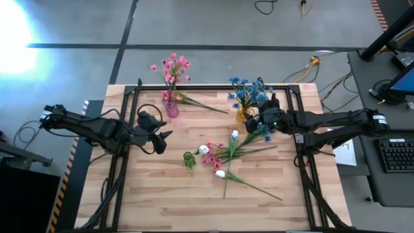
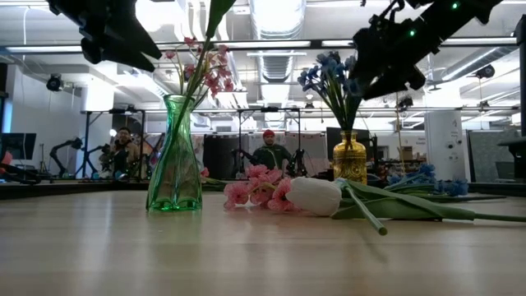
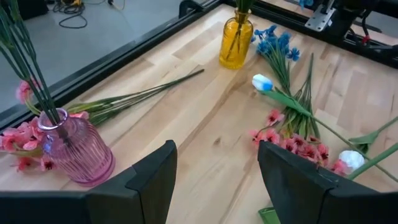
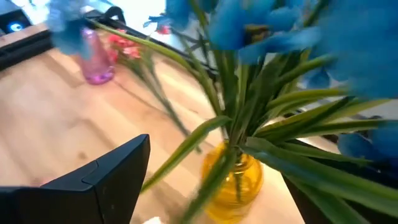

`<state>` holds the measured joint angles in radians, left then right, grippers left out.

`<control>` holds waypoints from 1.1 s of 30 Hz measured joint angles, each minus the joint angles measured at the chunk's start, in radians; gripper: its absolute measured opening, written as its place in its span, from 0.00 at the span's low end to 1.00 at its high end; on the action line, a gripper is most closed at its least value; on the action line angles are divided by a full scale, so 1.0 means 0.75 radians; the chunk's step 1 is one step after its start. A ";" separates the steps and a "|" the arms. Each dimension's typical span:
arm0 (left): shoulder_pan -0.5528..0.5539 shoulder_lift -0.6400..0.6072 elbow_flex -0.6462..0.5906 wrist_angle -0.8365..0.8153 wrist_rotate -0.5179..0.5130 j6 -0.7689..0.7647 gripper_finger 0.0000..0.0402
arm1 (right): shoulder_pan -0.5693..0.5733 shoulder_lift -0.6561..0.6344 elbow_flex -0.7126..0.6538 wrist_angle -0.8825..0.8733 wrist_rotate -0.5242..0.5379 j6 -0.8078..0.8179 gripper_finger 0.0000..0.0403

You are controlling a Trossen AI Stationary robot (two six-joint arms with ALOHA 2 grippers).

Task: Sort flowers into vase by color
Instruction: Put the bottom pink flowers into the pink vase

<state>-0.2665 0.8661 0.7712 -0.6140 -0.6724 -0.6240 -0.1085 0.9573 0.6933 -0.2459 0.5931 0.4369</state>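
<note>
Blue flowers [image 1: 248, 90] are held upright in a yellow vase [image 1: 242, 115], which serves here as the landmark toward the back of the wooden table [image 1: 162, 200], somewhat right of its centre. Pink flowers [image 1: 171, 68] are stood in a pink vase [image 1: 171, 107] well to the left of the yellow vase, and a loose green stem [image 1: 202, 103] is laid on the boards between the two. A small green vase [image 1: 189, 160] is seen nearer the front, to the left of the yellow vase, and what it contains cannot be told. Between it and the yellow vase, a loose heap of pink, white and blue flowers [image 1: 223, 154] is spread flat on the table. The right gripper [image 1: 257, 121] is positioned just beside the yellow vase, among the blue stems, its fingers spread wide and closed on nothing. The left gripper [image 1: 163, 137] is held over the boards far to the left of the yellow vase, fingers [image 3: 152, 180] apart and empty.
</note>
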 joint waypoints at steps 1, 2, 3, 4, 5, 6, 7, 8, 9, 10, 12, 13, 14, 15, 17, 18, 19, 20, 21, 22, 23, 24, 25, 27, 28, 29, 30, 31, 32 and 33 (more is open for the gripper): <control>0.000 0.002 0.000 0.001 0.000 -0.006 0.53 | 0.001 0.000 0.014 -0.029 -0.013 0.011 0.82; 0.000 0.003 0.000 0.001 0.000 -0.011 0.53 | 0.001 -0.001 0.027 -0.051 -0.025 0.013 0.82; 0.000 0.003 0.000 0.001 0.000 -0.017 0.53 | 0.001 -0.001 0.042 -0.082 -0.035 0.025 0.81; 0.000 0.003 0.000 0.001 0.000 -0.020 0.53 | 0.001 -0.001 0.059 -0.125 -0.038 0.039 0.81; 0.000 0.003 0.000 0.002 -0.001 -0.025 0.53 | 0.001 -0.001 0.074 -0.166 -0.041 0.054 0.81; 0.000 0.004 0.000 0.002 -0.001 -0.030 0.53 | 0.002 0.000 0.089 -0.207 -0.050 0.064 0.80; 0.000 0.005 0.000 0.002 0.000 -0.031 0.53 | 0.003 0.000 0.101 -0.242 -0.060 0.084 0.80; 0.000 0.005 0.000 0.002 0.000 -0.031 0.53 | 0.003 0.000 0.108 -0.275 -0.070 0.099 0.80; 0.000 0.005 0.000 0.002 -0.001 -0.031 0.53 | 0.007 0.000 0.114 -0.299 -0.078 0.114 0.80; 0.000 0.005 0.000 0.003 -0.001 -0.031 0.53 | 0.011 0.000 0.116 -0.308 -0.088 0.118 0.79; 0.000 0.005 0.000 0.004 -0.001 -0.031 0.53 | 0.019 -0.001 0.116 -0.309 -0.104 0.121 0.79; 0.000 0.005 0.000 0.004 -0.001 -0.029 0.53 | 0.024 -0.001 0.116 -0.309 -0.105 0.128 0.79; 0.000 0.005 0.000 0.004 0.000 -0.024 0.53 | 0.027 -0.001 0.116 -0.312 -0.109 0.140 0.79; 0.000 0.005 0.000 0.004 0.000 -0.020 0.53 | 0.026 -0.001 0.116 -0.316 -0.126 0.157 0.79; 0.000 0.006 0.000 0.004 0.000 -0.009 0.53 | 0.026 -0.001 0.116 -0.330 -0.175 0.192 0.79; 0.000 0.006 0.000 0.004 0.000 -0.005 0.53 | 0.026 -0.001 0.116 -0.335 -0.197 0.204 0.79; 0.000 0.006 0.000 0.004 0.000 0.003 0.53 | 0.026 -0.001 0.116 -0.335 -0.215 0.225 0.79; 0.000 0.006 0.000 0.004 0.000 0.014 0.53 | 0.026 -0.001 0.116 -0.335 -0.239 0.244 0.79; 0.000 0.006 0.000 0.004 0.001 0.026 0.53 | 0.026 -0.001 0.116 -0.335 -0.264 0.270 0.79; 0.000 0.006 0.000 0.004 0.001 0.042 0.53 | 0.026 -0.001 0.116 -0.335 -0.294 0.291 0.79; 0.000 0.007 0.000 0.004 0.001 0.060 0.53 | 0.026 -0.002 0.116 -0.335 -0.321 0.316 0.79; 0.000 0.008 0.000 0.004 0.001 0.080 0.53 | 0.026 -0.005 0.116 -0.336 -0.346 0.343 0.79; 0.000 0.008 0.000 0.004 0.001 0.101 0.53 | 0.026 -0.009 0.116 -0.336 -0.369 0.366 0.79; 0.000 0.008 0.000 0.004 0.001 0.131 0.53 | 0.026 -0.020 0.118 -0.338 -0.394 0.409 0.79; 0.000 0.008 0.000 0.004 0.001 0.141 0.53 | 0.026 -0.024 0.124 -0.347 -0.405 0.418 0.79; 0.000 0.008 0.000 0.004 0.001 0.150 0.53 | 0.026 -0.028 0.134 -0.357 -0.409 0.427 0.79; 0.000 0.008 0.000 0.004 0.001 0.156 0.53 | 0.026 -0.031 0.152 -0.373 -0.409 0.431 0.79; 0.000 0.008 0.000 0.004 0.001 0.157 0.53 | 0.026 -0.036 0.171 -0.392 -0.408 0.432 0.79; 0.000 0.009 0.000 0.003 0.001 0.158 0.53 | 0.026 -0.038 0.194 -0.416 -0.408 0.432 0.79; 0.000 0.010 0.000 0.003 0.001 0.157 0.53 | 0.026 -0.040 0.218 -0.441 -0.407 0.431 0.79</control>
<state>-0.2665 0.8737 0.7712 -0.6120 -0.6720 -0.5060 -0.0891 0.9276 0.8567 -0.5767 0.2877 0.7600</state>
